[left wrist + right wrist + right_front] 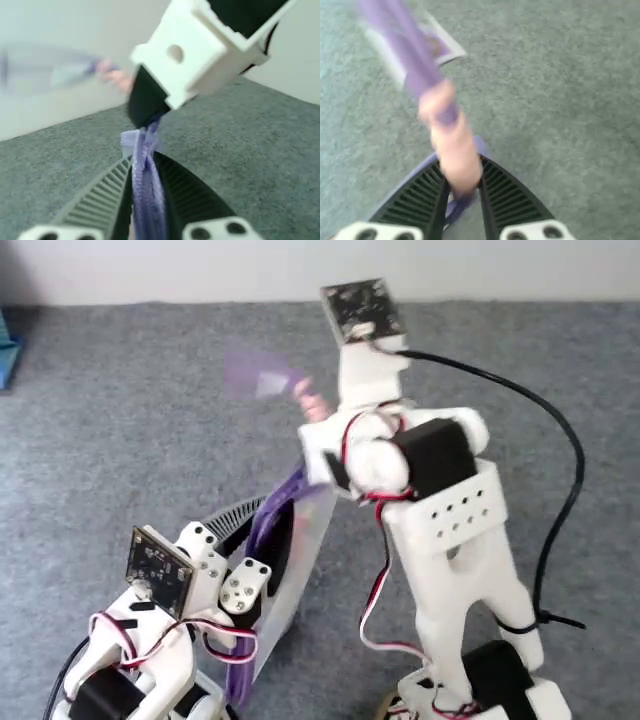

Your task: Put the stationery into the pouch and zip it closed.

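Observation:
The pouch [305, 560] is translucent white with a purple zip edge [272, 512] and hangs off the carpet between the two arms. My left gripper [262, 515] is shut on the purple zip band [146, 200] towards the pouch's far end. My right gripper [460, 162] is shut on the pink zip pull [452, 150], from which a purple strap and a pale tag [415, 45] trail. In the high view the pull [312, 405] and tag [260, 375] stick out past the right gripper [320, 440]. Something dark and reddish [285, 540] shows through the pouch wall.
Grey carpet [120, 420] covers the whole work area. A black cable [560, 440] loops from the right arm's wrist down to its base [500, 680]. A blue thing [8, 350] lies at the far left edge.

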`<state>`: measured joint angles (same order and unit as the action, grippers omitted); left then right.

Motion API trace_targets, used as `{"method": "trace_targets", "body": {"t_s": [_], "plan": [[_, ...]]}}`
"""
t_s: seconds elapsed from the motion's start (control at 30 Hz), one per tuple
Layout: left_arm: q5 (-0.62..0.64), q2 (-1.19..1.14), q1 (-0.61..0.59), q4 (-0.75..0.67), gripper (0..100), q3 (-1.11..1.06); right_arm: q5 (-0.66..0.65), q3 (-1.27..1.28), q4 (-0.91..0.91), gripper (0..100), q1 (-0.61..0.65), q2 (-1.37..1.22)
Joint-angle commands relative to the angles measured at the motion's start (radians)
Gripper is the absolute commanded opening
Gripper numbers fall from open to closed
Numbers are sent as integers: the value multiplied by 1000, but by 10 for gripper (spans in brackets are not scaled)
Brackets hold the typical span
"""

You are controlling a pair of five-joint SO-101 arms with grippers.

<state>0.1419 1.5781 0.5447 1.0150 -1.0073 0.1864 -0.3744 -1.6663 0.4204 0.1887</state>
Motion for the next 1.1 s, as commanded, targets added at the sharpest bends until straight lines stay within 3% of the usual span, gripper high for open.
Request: {"method": "trace_targets", "body": {"t_s": [0.0,0.27,0.6,1.07], "plan": [[-11,5,-3,14,12,28,-51,87,142,8,-134,5],[-11,5,-5,37,11,44,-77,284,332,8,-217,7],[-9,5,-5,51,11,74,-172,488,711,8,-300,-58],[-11,5,0,51,11,74,-180,489,782,8,-338,-99]]}}
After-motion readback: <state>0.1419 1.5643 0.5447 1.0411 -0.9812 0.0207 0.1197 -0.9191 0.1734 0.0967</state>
